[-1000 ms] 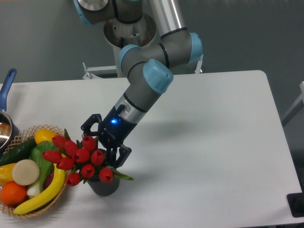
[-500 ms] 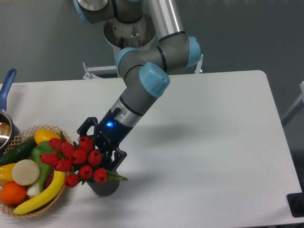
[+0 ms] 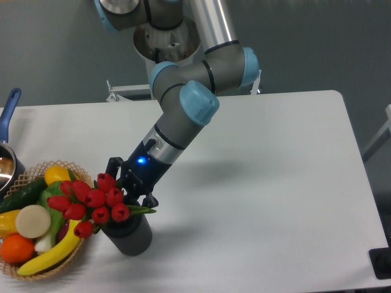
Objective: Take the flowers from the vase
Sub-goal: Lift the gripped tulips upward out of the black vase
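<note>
White table point(image 3: 275, 183) spreads out to the right of the fingers and behind them, a grey wall beyond its far edge. Wicker basket point(image 3: 73, 259) sits just left of the fingers at the table's front corner, holding a banana point(image 3: 58, 247), an orange point(image 3: 15, 248), a cucumber point(image 3: 21, 194), a yellow fruit point(image 3: 56, 174) and a pale round slice point(image 3: 33, 221). Farther left of the fingers, at the frame edge, a blue-handled metal pot point(image 3: 7, 122) is partly cut off.

The claw point(image 3: 130, 185) has closed in around the flowers point(image 3: 91, 201), squeezing the bunch tighter.
</note>
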You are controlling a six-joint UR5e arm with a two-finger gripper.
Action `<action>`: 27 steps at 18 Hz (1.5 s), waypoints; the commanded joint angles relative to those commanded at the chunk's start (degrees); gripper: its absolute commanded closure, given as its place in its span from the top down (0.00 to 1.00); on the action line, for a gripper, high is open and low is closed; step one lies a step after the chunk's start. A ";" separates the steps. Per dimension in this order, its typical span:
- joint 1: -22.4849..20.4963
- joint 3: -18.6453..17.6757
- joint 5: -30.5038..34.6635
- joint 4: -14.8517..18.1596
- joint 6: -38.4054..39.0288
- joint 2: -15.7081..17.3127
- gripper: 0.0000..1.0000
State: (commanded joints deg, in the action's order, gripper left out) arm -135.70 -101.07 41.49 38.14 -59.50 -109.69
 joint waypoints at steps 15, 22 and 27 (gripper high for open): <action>-3.43 4.29 -3.34 0.00 12.63 4.48 0.38; -3.34 7.29 -3.34 0.00 17.75 5.97 0.38; -2.46 7.56 -3.34 0.00 22.06 9.05 0.38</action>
State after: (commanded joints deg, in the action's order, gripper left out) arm -138.16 -93.52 38.14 38.14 -37.45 -100.64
